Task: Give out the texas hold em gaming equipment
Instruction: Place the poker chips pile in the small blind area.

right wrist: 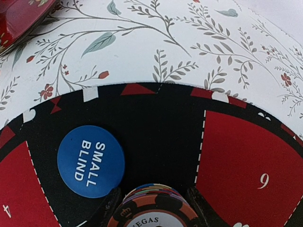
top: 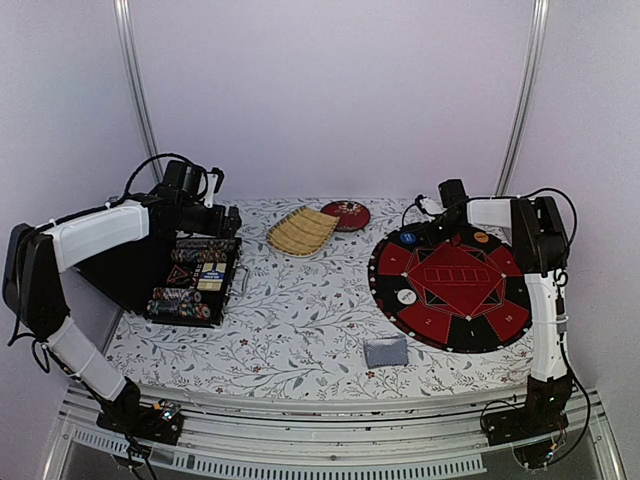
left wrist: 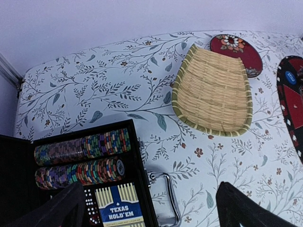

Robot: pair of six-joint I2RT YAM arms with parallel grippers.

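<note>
Chips in rows [left wrist: 83, 146] fill the back and front of the black case [left wrist: 140, 161] at the left of the top view, close to the bench [top: 300, 330] edge. The left claw [top: 228, 220] hangs over it, fingers wide apart. At upper right, the right claw [top: 430, 212] is clamped on a short chip stack [right wrist: 152, 210] over the round mat [top: 450, 285] near its far rim, just beside the blue small-blind button [right wrist: 91, 161]. The white button [top: 406, 297] sits on the mat's left part. The card deck [top: 386, 351] lies just off the mat's lower-left rim, near the front edge. A broad stretch of floral bench separates case and mat. The bamboo tray [top: 302, 232] and red dish [top: 347, 214] sit side by side at the back.
</note>
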